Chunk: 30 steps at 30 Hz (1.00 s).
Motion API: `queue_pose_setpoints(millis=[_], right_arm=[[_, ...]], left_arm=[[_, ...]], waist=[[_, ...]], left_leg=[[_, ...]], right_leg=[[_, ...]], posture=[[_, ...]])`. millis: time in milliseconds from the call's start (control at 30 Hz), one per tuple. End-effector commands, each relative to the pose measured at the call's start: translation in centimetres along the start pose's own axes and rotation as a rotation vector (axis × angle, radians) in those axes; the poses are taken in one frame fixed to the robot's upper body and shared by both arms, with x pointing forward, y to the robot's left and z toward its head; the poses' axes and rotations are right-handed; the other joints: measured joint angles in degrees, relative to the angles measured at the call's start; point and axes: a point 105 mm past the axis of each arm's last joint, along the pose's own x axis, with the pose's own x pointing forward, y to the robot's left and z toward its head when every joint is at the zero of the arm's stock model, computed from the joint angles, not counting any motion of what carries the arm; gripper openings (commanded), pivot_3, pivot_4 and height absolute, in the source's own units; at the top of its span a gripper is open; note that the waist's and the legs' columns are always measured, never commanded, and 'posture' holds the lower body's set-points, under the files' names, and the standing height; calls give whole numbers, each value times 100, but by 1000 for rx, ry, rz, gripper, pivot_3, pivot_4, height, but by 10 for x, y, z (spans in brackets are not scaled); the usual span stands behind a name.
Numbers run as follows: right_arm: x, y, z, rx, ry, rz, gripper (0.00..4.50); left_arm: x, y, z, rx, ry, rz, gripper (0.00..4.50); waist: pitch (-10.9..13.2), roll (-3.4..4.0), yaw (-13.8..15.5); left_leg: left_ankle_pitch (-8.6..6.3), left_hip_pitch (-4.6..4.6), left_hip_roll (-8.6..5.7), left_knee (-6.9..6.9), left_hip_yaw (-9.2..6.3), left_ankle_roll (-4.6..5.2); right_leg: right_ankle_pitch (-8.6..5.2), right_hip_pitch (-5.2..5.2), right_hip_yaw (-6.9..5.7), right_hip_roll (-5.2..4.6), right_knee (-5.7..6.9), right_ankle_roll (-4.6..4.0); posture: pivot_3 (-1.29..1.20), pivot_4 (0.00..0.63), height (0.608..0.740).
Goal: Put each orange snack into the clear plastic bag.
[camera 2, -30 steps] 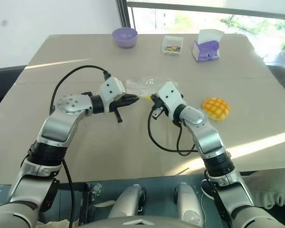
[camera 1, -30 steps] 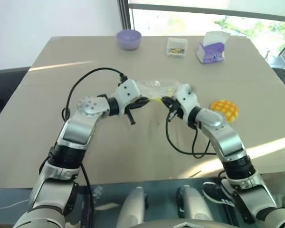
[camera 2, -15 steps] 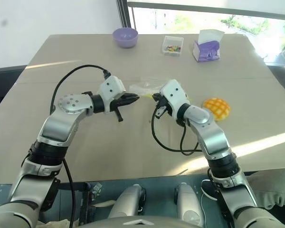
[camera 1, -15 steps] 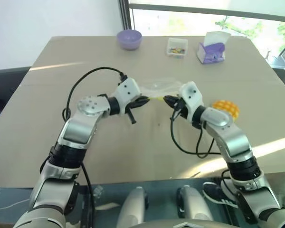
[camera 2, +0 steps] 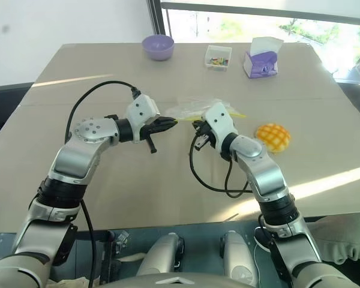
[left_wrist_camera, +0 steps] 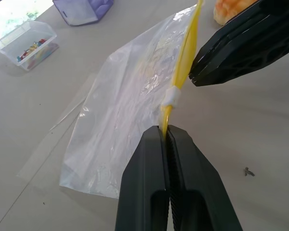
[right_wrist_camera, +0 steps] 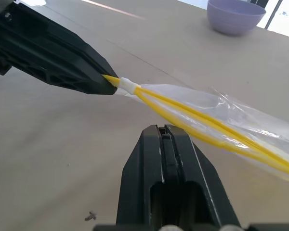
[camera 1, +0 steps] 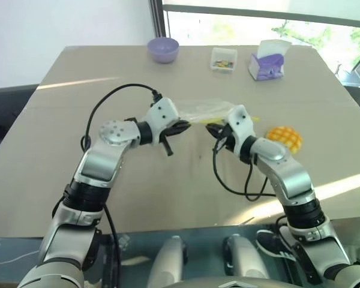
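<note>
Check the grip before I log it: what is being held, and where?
The left gripper pinches the clear plastic bag by its yellow zip strip's end.

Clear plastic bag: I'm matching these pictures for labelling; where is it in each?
Left eye view: the clear plastic bag lies mid-table, just beyond the left gripper.
Right eye view: the bag in the same mid-table spot.
Left wrist view: the bag spreads over the table beyond the shut jaws.
Right wrist view: the bag stretches away from the left gripper's tip.
Shared landmark: the yellow zip strip, its end pinched by the left gripper.
</note>
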Motion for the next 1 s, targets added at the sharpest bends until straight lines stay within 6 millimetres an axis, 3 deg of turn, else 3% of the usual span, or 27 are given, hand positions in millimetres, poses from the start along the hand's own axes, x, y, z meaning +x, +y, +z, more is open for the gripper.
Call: queue_pose_setpoints(millis=[33,333,1000], right_arm=[[-3,-4,20,-12,-70,-6,52],[-13,11,25,14,-81,96,52],[-7,-4,8,27,-18,8,52]], left_arm=[[-5,-1,8,63,-20,-1,0],[-5,-1,3,72,-6,1,0],[-5,-3,6,65,-17,-4,0]], waist=[[0,0,-2],[0,0,2],[0,0,2]], left_leg=[[0,0,0,0,0,0],[0,0,0,0,-1,0],[0,0,0,0,0,0]], right_leg=[[0,0,0,0,0,0],[0,0,0,0,-1,0],[0,0,-1,0,0,0]], posture=[[0,150,740],[0,150,740],[0,150,740]])
